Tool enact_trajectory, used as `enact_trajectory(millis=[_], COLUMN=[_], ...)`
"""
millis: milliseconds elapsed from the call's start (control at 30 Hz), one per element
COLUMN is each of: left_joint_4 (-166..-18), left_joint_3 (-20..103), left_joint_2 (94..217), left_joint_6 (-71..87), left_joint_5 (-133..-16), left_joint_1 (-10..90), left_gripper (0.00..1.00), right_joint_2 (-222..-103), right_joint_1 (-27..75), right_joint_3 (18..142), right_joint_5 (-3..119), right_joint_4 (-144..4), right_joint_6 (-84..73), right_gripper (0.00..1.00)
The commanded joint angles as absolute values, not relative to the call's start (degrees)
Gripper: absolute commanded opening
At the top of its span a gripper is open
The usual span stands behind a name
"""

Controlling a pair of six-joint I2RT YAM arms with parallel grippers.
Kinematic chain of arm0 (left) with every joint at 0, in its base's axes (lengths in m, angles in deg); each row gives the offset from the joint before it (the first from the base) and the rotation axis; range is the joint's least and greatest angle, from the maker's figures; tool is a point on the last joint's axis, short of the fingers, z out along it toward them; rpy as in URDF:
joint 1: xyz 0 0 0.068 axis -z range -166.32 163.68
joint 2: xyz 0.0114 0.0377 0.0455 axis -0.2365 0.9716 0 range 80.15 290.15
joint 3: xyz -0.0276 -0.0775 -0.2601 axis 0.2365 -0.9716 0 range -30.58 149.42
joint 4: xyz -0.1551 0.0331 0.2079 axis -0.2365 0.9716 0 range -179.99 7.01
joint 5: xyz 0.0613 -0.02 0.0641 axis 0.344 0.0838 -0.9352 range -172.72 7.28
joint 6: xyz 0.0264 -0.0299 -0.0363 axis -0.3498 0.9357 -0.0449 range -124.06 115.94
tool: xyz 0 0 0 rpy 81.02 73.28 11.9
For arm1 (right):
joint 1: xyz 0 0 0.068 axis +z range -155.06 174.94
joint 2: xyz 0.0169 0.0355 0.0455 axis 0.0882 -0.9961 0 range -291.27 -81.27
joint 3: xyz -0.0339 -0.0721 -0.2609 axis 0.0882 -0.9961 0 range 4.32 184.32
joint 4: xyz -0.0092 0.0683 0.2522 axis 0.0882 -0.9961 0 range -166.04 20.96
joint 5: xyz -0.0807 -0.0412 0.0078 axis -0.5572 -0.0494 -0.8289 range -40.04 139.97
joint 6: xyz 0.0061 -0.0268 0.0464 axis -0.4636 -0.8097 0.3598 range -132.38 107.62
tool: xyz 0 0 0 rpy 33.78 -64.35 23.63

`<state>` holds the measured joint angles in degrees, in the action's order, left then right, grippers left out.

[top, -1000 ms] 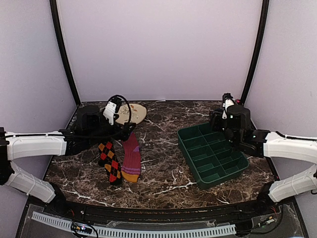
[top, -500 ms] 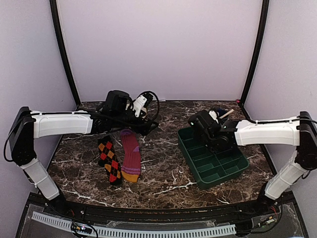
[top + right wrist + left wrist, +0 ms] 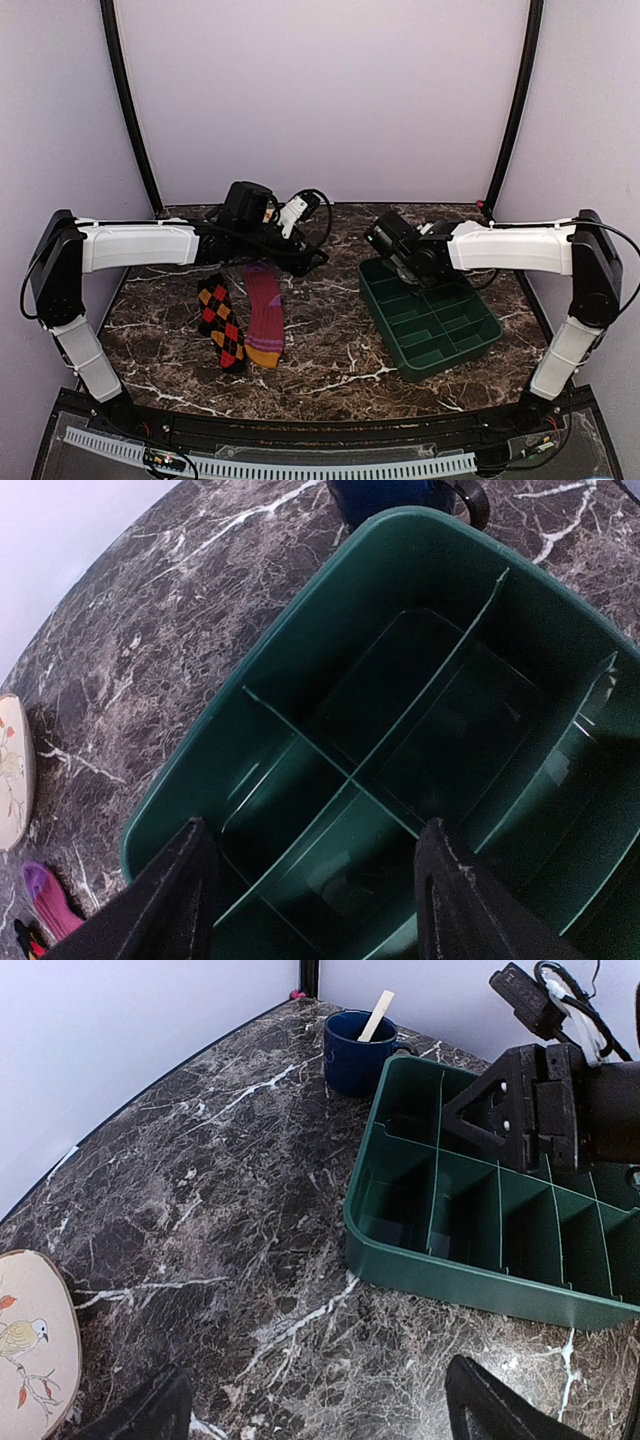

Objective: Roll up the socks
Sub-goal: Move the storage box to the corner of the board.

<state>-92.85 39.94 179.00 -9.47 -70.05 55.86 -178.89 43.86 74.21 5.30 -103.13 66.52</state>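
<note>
Two socks lie flat side by side on the marble table, left of centre: the magenta sock (image 3: pixel 265 320) with its orange-yellow cuff nearest me, and the black argyle sock (image 3: pixel 220 325) to its left. Its purple toe (image 3: pixel 42 898) shows at the edge of the right wrist view. My left gripper (image 3: pixel 308 260) hovers behind and to the right of the socks, touching neither. In its own view, that left gripper (image 3: pixel 320 1415) is open over bare marble. My right gripper (image 3: pixel 315 880) is open above the green tray's compartments, holding nothing.
A green divided tray (image 3: pixel 385 325) sits at the right, its wall (image 3: pixel 450 1275) close ahead of my left gripper. A blue mug (image 3: pixel 355 1050) with a wooden stick stands behind the tray. A beige floral plate (image 3: pixel 35 1340) lies at the back left.
Both arms have swung inward toward the back middle. The left gripper left the spot above the socks and moved right; the right gripper shifted to the tray's far left corner. The socks stayed put.
</note>
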Motion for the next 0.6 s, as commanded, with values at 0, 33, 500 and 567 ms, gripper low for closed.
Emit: enact_trajectory(millis=[0, 33, 500, 567], left_joint_4=[-93.08, -93.48, -95.97, -96.35], left_joint_3=[39.42, 39.04, 35.98, 35.42], left_joint_2=[177.04, 176.67, 173.80, 173.55], left_joint_6=[-9.99, -9.89, -10.28, -10.36], left_joint_5=[-69.35, -69.50, -70.92, -71.09], left_joint_1=[56.15, 56.18, 56.15, 56.14], left_gripper=[0.90, 0.90, 0.89, 0.89], right_joint_2=[-180.84, -181.22, -189.59, -190.37], right_joint_1=[41.91, 41.67, 39.31, 38.99], right_joint_3=[73.70, 73.86, 80.48, 80.76], right_joint_5=[8.47, 8.94, 12.62, 13.05], right_joint_4=[-100.40, -99.62, -97.90, -97.60], right_joint_6=[67.36, 66.86, 64.27, 64.07], right_gripper=[0.62, 0.61, 0.51, 0.50])
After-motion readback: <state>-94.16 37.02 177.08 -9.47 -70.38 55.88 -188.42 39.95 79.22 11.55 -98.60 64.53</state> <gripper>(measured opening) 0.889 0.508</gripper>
